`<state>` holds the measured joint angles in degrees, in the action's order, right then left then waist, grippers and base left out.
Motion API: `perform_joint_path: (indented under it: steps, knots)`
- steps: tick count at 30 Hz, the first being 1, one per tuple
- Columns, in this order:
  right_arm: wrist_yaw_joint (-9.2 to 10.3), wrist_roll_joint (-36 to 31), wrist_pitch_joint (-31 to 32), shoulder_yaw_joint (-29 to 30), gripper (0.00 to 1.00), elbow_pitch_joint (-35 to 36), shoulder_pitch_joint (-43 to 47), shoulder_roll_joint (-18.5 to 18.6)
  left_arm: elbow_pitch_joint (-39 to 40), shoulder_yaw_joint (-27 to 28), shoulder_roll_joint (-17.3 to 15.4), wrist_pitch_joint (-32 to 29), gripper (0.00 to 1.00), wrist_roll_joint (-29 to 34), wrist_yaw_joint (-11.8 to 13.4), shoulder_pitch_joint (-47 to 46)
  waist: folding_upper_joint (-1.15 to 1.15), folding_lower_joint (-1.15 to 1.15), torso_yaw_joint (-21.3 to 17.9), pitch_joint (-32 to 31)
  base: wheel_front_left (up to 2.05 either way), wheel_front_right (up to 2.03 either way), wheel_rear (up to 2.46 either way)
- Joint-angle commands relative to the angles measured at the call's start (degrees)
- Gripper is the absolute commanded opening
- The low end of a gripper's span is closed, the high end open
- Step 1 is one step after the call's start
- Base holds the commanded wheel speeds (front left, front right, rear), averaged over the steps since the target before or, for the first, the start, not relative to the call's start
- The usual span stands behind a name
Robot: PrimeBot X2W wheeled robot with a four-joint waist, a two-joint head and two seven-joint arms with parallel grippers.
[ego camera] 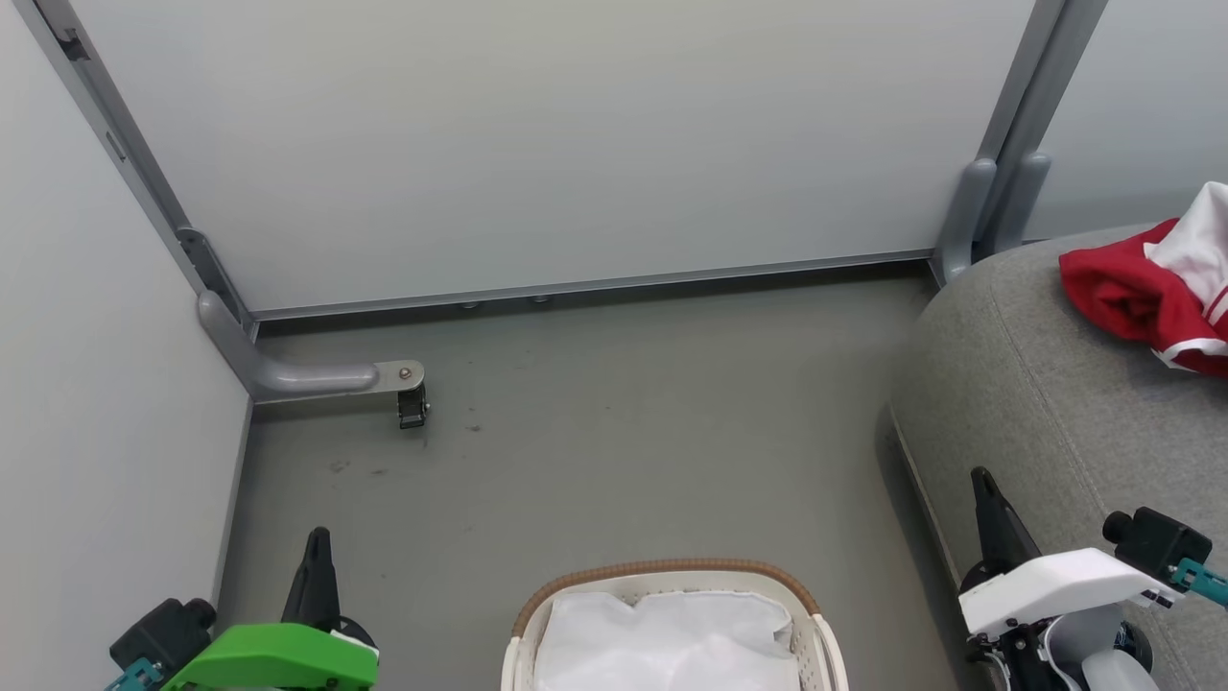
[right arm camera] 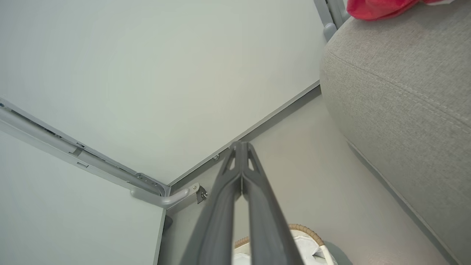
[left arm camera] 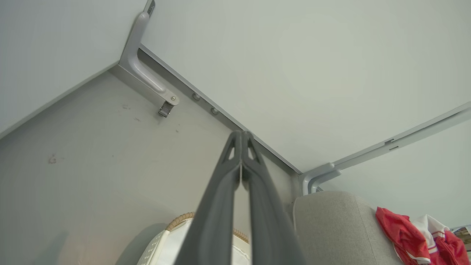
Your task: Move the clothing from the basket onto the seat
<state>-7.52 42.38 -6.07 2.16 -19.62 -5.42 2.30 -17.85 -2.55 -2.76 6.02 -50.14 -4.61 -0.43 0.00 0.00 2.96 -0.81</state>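
One heap of clothing [ego camera: 1137, 288], bright red with white panels and white stripe trim, lies on the seat [ego camera: 1036, 403] close to its far rounded end, crumpled with folds standing up; whether it is one garment or several I cannot tell. The basket [ego camera: 672, 568] stands on the floor [ego camera: 624, 432] near the seat's front edge, with a strip of floor between them. What shows inside its brown woven rim is a plain white sheet [ego camera: 662, 633], and no red is visible there, though the nearer part of the basket is cut off and anything under the sheet is hidden. The left hand [left arm camera: 241, 135] hangs above the floor to the basket's left, its two dark fingers pressed together along their length with nothing between them. The right hand [right arm camera: 241, 145] is clenched and empty as well, poised over the gap between basket and seat. By the look of the fabric, it should be light, limp and in no way fragile. It would sag and trail when lifted, so the best hold is probably a pinch on a raised fold or bunched ridge near the middle of a garment rather than on a flat panel. A hem with stripe trim may give a thicker, less slippery bite. Any reach into the basket risks catching the sheet along with it.
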Motion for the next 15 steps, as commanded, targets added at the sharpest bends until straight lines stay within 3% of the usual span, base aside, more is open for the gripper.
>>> perform_joint_path:
  steps: [1,15]
  knots:
    - [0.01,2.0,0.4,0.3,0.00,1.1,-0.9,0.4,1.0,0.5,-0.1,-0.4,0.00,-1.7,-0.4,-1.8,0.00,0.00,0.0,0.0,0.00,0.00,0.00]
    - [0.02,12.4,3.1,1.2,0.00,2.1,-1.0,0.5,1.7,2.4,-0.1,-3.1,0.00,-10.5,-1.0,-2.9,0.00,0.00,-0.5,0.2,0.00,0.00,0.00]
